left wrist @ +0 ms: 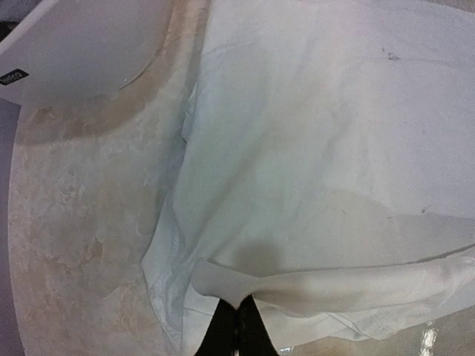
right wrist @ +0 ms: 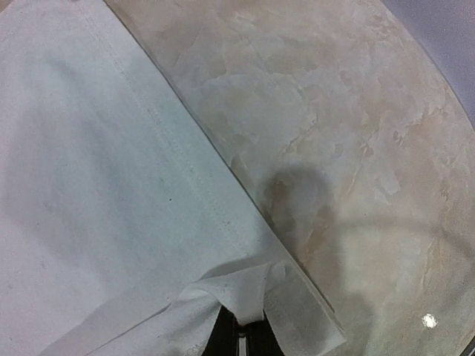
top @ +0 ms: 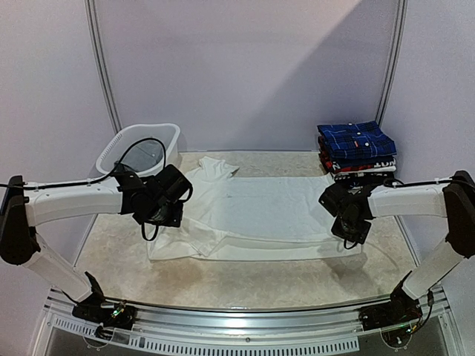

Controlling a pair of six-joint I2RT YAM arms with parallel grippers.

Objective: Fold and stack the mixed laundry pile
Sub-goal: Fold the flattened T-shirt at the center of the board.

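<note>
Shirt (top: 252, 204) fold in hand: left gripper (top: 159, 216) and right gripper (top: 352, 234) each clamped on its near edge. Next move likely is to open both grippers and let the edge go.

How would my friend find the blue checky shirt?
Look at the table's far right corner. A stack of folded clothes sits there. The blue plaid shirt lies on top, the only blue one, with thin light lines.
</note>
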